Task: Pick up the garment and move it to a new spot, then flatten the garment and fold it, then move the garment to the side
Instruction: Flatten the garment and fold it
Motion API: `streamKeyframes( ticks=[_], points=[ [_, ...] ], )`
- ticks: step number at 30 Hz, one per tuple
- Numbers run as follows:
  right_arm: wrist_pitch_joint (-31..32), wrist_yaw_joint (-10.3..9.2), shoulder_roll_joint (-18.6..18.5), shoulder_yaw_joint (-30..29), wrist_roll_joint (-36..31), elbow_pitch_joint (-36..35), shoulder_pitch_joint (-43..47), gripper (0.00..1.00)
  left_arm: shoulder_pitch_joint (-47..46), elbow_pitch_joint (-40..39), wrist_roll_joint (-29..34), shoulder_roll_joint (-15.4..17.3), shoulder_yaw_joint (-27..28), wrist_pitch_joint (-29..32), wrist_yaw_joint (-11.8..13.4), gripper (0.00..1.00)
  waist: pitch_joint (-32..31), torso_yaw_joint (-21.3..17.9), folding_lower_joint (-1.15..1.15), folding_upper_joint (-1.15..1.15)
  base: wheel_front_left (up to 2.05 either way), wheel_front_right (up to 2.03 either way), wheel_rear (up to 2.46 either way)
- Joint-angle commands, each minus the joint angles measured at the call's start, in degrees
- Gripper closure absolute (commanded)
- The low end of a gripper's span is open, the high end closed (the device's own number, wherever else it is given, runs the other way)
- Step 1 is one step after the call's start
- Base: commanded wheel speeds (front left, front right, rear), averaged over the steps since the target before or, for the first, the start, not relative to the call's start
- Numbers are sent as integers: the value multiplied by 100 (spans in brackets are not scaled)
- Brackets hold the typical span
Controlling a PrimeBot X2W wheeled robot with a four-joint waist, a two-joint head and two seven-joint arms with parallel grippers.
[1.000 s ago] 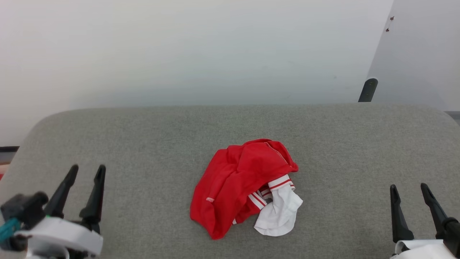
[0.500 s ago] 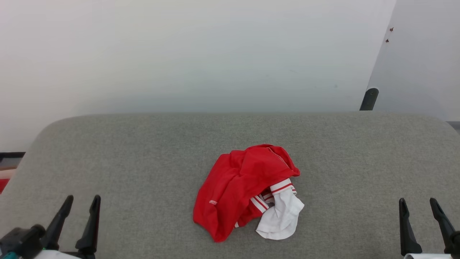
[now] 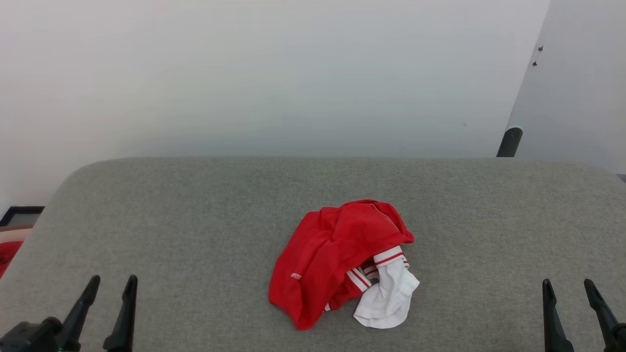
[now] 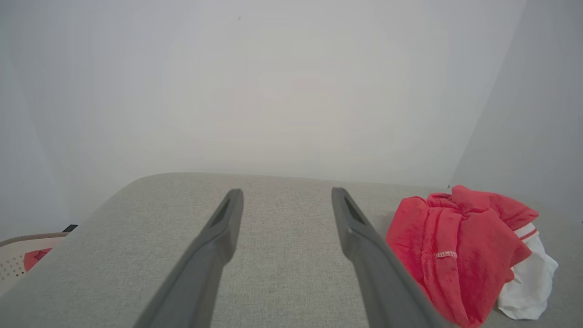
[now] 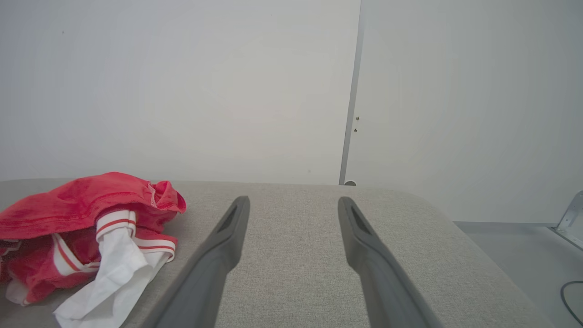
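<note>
Our left gripper (image 3: 112, 283) and right gripper (image 3: 567, 284) are hovering over the near edge of the grey fabric-covered cushion (image 3: 195, 220), jaws standing wide and carrying nothing. We are seeing the crumpled red sports jersey with striped trim (image 3: 327, 259) lying between them, ahead and inward from each, well apart from both, neither clearly nearer. Its heap is slanting from far right to near left, and its white sleeve panel (image 3: 389, 303) is spilling toward the right gripper.

head camera shifted slightly, left gripper (image 3: 113, 279) and right gripper (image 3: 567, 283) drawn back toward the bottom edge
</note>
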Motion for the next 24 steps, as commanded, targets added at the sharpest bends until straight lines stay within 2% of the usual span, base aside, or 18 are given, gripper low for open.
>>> streamKeyframes(
  ticks=[1,15,20,24],
  points=[
    [-9,0,15,-6,-8,-27,36,0,47,-25,38,8,3,-5,-20,0,6,17,0,0,0,0,0],
    [100,0,17,148,55,-50,77,0,56,-162,-36,36,-56,-5,-25,0,59,160,0,0,0,0,0],
    [386,0,-58,452,304,-26,5,0,-42,-149,-55,52,-77,31,-5,0,89,424,0,0,0,0,0],
    [855,0,-129,667,513,-56,-70,0,-131,-206,-51,46,-152,177,52,0,135,727,0,0,0,0,0]
  ],
)
